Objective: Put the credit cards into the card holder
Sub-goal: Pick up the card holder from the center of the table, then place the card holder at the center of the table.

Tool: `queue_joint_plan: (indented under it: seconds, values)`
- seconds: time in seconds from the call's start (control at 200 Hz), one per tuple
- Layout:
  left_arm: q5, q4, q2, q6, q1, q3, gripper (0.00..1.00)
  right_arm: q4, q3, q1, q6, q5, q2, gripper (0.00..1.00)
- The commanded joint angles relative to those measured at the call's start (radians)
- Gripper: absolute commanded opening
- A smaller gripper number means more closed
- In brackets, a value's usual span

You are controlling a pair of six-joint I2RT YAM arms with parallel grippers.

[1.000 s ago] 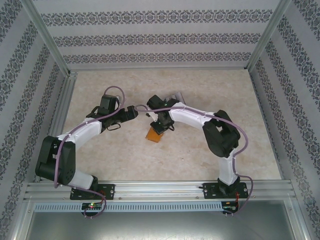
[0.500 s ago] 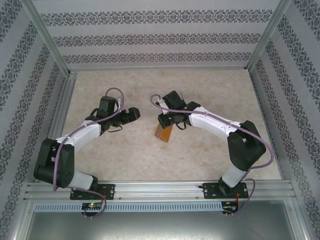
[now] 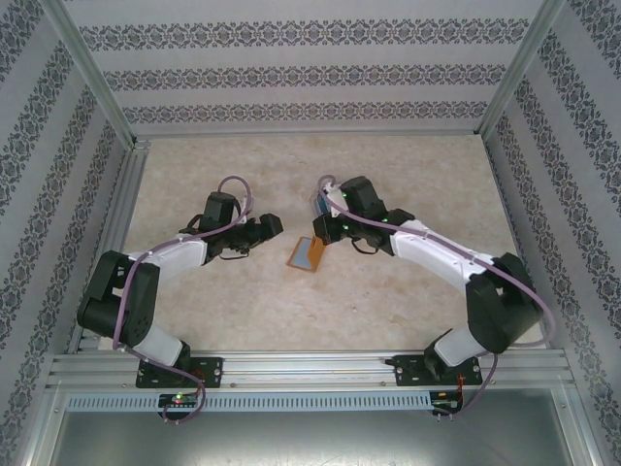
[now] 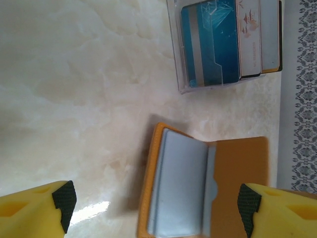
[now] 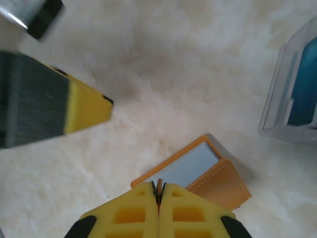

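Note:
The orange card holder (image 3: 306,254) lies open on the table, its pale blue pockets (image 4: 181,188) facing up. My right gripper (image 5: 159,187) is shut on the thin edge of the card holder's (image 5: 198,168) orange cover, and it stands just right of it from above (image 3: 326,231). My left gripper (image 4: 153,201) is open, its yellow fingers (image 4: 59,198) spread apart. It hangs just left of the holder from above (image 3: 275,225). The credit cards, a blue one (image 4: 210,44) and a white one (image 4: 250,34) among them, lie in a clear case.
The clear case (image 4: 178,74) sits on the marble table just beyond the holder, also at the right edge of the right wrist view (image 5: 277,109). Patterned walls and aluminium rails (image 3: 126,194) enclose the table. The left finger (image 5: 84,109) hangs close to the left of the holder.
The right gripper has drawn the holder's cover open, and the blue pockets now show. The right arm has lifted. The left arm has moved toward the holder and its jaws have narrowed a little.

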Motion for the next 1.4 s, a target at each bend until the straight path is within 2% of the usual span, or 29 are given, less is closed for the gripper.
queue_joint_plan:
  seconds: [0.0,0.145,0.365,0.455,0.724,1.009,1.084,1.144,1.269,1.329,1.394]
  values:
    - [0.104,0.070,0.035,-0.060,-0.002,0.045,0.87,0.164,-0.044,-0.029,0.059,-0.079,-0.082,0.06]
    - [0.230,0.210,0.084,-0.149,-0.001,0.054,0.86,0.280,-0.106,-0.073,0.122,-0.133,-0.145,0.05]
    - [0.336,0.366,0.115,-0.281,-0.003,0.066,0.78,0.402,-0.116,-0.101,0.208,-0.179,-0.181,0.04]
    - [0.359,0.403,0.112,-0.319,-0.003,0.073,0.73,0.434,-0.104,-0.102,0.233,-0.195,-0.186,0.04]
    - [0.400,0.494,0.114,-0.418,-0.004,0.085,0.72,0.558,-0.067,-0.104,0.308,-0.211,-0.188,0.03]
    - [0.404,0.499,0.116,-0.436,-0.004,0.101,0.69,0.676,-0.057,-0.105,0.380,-0.226,-0.171,0.02]
    - [0.410,0.566,0.130,-0.506,-0.004,0.092,0.69,0.696,-0.059,-0.105,0.390,-0.221,-0.173,0.02]
    - [0.425,0.698,0.154,-0.608,-0.004,0.082,0.68,0.692,-0.054,-0.106,0.388,-0.224,-0.169,0.02]
    - [0.441,0.910,0.199,-0.776,-0.006,0.080,0.61,0.713,-0.065,-0.110,0.397,-0.221,-0.154,0.02]
    - [0.446,0.921,0.197,-0.793,-0.005,0.080,0.55,0.724,-0.076,-0.110,0.400,-0.214,-0.149,0.02]
    - [0.448,0.864,0.175,-0.756,-0.006,0.082,0.46,0.727,-0.083,-0.113,0.401,-0.211,-0.147,0.02]
